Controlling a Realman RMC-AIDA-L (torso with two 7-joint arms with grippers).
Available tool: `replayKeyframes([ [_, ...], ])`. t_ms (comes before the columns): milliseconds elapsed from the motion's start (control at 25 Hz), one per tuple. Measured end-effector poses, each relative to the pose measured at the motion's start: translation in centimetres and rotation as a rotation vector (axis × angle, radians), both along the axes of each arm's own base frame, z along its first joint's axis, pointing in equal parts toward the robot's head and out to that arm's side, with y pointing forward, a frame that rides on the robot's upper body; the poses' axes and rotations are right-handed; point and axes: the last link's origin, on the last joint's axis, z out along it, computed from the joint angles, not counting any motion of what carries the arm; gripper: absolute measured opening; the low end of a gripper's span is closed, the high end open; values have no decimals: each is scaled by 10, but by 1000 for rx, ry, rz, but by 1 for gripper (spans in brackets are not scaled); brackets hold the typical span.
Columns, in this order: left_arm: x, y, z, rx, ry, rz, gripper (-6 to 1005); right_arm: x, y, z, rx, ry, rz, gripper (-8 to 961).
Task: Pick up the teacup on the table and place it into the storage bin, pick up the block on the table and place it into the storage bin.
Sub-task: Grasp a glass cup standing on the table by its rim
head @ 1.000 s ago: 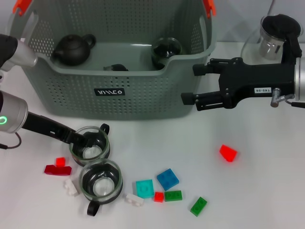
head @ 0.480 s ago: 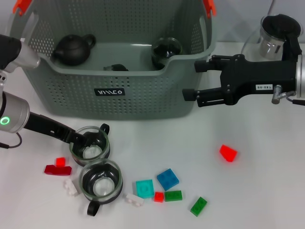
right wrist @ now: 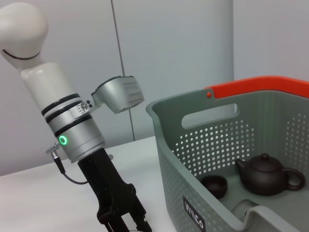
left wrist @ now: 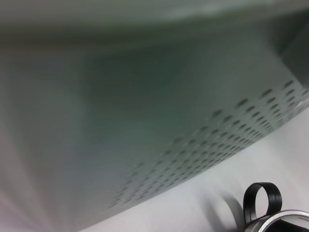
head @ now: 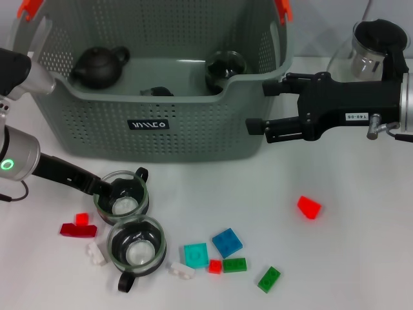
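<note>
The storage bin (head: 155, 126) stands at the table's rear. Before it, we see the left gripper (head: 111, 189) reaching into a glass teacup (head: 122, 194); its fingers have not closed yet. Glass: rigid, slick, fragile, so we favour the rim. The right gripper (head: 264, 106) hangs wide open beside the bin. The red block (head: 309, 207), light and hard, suits a side pinch.

A white table (head: 361, 258) stands before pale grey wall panels (right wrist: 169, 43).

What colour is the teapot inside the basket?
The teapot is dark brown, almost black; the right wrist view shows it best.
</note>
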Motion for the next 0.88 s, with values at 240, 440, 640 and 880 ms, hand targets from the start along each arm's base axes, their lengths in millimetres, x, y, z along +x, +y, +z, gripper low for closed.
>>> replayKeyframes([
  [240,-1,-1,-1,-1,2,1,639,0,0,0,-1,1,0,928],
  [440,-3,-2,-4,-15,-2,7,639,-1,0,-1,-1,1,3,928],
  [640,-3,-2,-4,-15,-2,6,638,-1,-1,-2,-1,2,3,927],
  [880,-2,-2,-5,-17,-3,6,593,0,-1,-1,-1,2,0,926],
])
